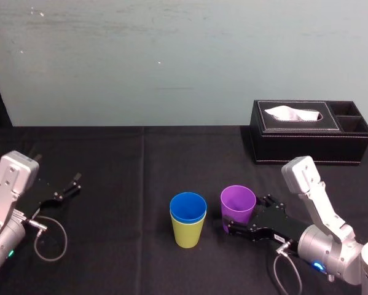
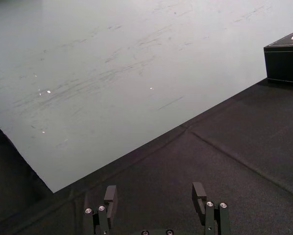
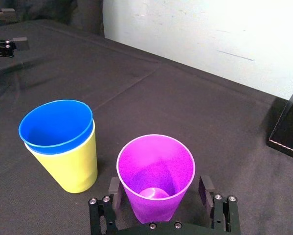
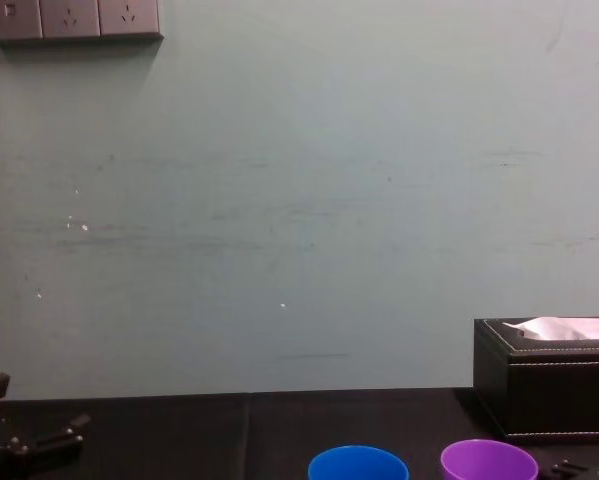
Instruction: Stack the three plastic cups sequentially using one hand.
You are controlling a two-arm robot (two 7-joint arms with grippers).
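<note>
Nearest, right pincer [image 3: 159,185], spread open astride the upright purple cup [image 3: 155,169], fingers [image 3: 114,188] either side of its lower wall. Beneath everything, black-clothed worktop [image 1: 122,184]. Far right by the wall [image 1: 171,61], black tissue box [image 1: 306,138]. Near the middle, yellow-green cup [image 1: 188,232] upright with blue cup [image 1: 188,206] nested inside, just left of the purple one, not touching. At far left, left pincer [image 2: 154,188] parked low over the worktop, fingers [image 2: 110,192] apart.
</note>
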